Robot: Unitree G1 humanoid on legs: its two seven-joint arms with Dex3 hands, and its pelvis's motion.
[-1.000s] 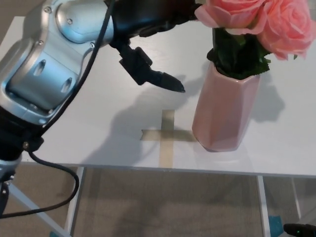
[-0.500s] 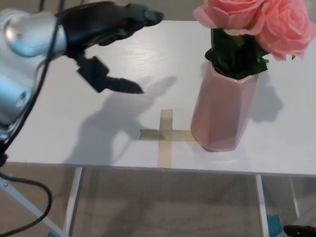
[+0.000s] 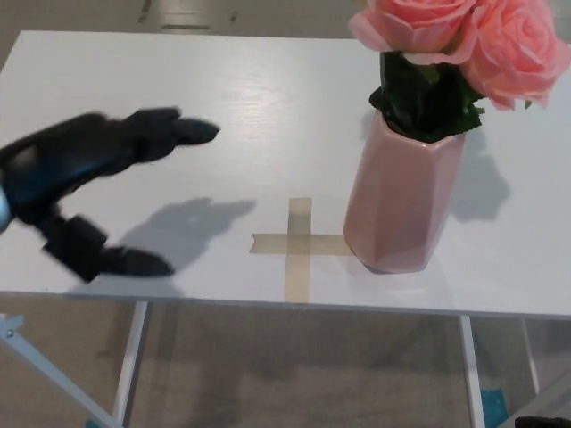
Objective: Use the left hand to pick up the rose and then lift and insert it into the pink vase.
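Head view showed the left hand [image 3: 85, 183] over the white table [image 3: 268, 98] near its front-left corner, blurred, empty, with its fingers [image 3: 174, 129] stretched toward the middle of the table and its thumb [image 3: 107, 259] spread apart below them, over the front edge. It held nothing and touched nothing that could be seen; its shadow lay on the tabletop just beside it. The pink vase [image 3: 401, 201] stood upright near the front edge, toward the right side of the table, its base just touching the right arm of a tape cross [image 3: 299, 245] stuck to the surface. Pink roses [image 3: 473, 40] rose out of the vase's mouth, their dark green leaves [image 3: 428, 98] packed at the rim. Hand and vase were well apart, with the tape cross between them. Only a dark sliver of the right hand appeared, at the bottom right corner of the view.
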